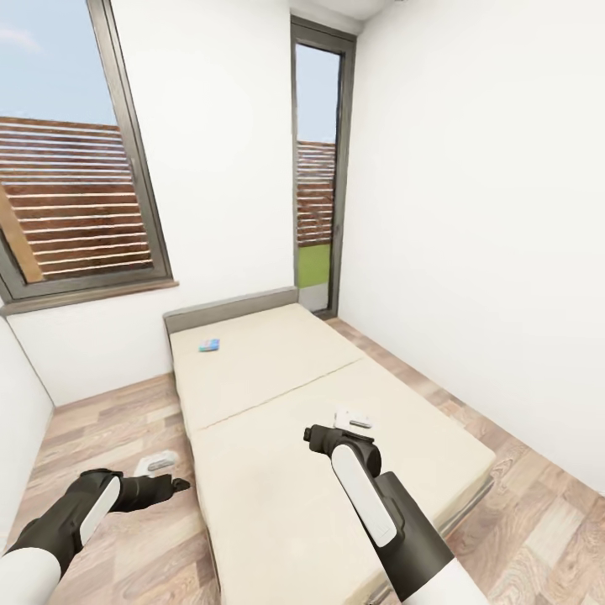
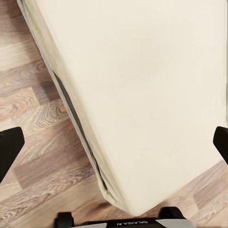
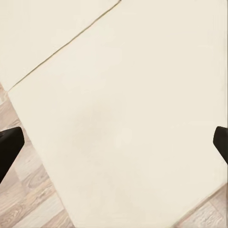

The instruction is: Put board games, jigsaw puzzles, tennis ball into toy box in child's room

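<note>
Head-camera view of a small white-walled room with a wood-plank floor (image 1: 126, 420) and two tall windows (image 1: 71, 151) looking onto slatted fencing. A wide cream bed (image 1: 277, 395) with a seam across its middle runs away from the robot toward the far wall. A small blue board game (image 1: 209, 344) lies flat on the far half of the mattress, near its left edge and the grey headboard (image 1: 231, 309). The right arm reaches over the near half of the bed; the right gripper (image 1: 354, 418) hangs above the mattress, well short of the blue box. In the right wrist view its two black fingertips (image 3: 9, 145) sit wide apart at opposite edges, nothing between them. The left gripper (image 1: 158, 460) hovers over the floor just beside the bed's left edge. The left wrist view shows its fingertips (image 2: 9, 145) also spread wide and empty, above the mattress corner and floorboards.
</note>
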Motion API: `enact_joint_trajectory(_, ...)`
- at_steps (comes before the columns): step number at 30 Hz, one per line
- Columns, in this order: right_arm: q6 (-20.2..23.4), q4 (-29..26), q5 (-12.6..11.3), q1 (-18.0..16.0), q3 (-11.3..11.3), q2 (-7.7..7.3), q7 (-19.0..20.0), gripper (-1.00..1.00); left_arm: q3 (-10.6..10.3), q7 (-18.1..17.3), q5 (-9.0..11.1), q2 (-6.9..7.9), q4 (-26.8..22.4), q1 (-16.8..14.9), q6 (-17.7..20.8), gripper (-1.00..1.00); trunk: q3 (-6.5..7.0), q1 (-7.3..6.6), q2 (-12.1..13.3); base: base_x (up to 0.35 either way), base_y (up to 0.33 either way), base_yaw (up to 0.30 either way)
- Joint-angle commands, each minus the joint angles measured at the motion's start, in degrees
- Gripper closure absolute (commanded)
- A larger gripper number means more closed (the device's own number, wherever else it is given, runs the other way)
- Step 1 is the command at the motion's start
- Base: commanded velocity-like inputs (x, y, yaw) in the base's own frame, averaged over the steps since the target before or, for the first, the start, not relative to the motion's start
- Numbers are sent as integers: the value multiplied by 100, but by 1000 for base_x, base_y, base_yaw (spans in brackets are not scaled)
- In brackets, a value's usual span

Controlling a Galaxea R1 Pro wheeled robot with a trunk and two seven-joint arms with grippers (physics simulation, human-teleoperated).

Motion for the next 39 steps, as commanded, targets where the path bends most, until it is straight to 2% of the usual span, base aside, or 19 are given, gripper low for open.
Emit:
enact_joint_trajectory(1, 10, -4, -47, -9, 7, 0, -54, -100, -19, -1, 22, 7, -8, -4, 24, -100, -14, 4, -14, 6, 14, -276)
enact_joint_trajectory(39, -14, -3, -52, -9, 11, 0, -54, -100, -15, -1, 22, 7, -8, -3, 26, -100, -14, 4, -14, -7, 88, -277)
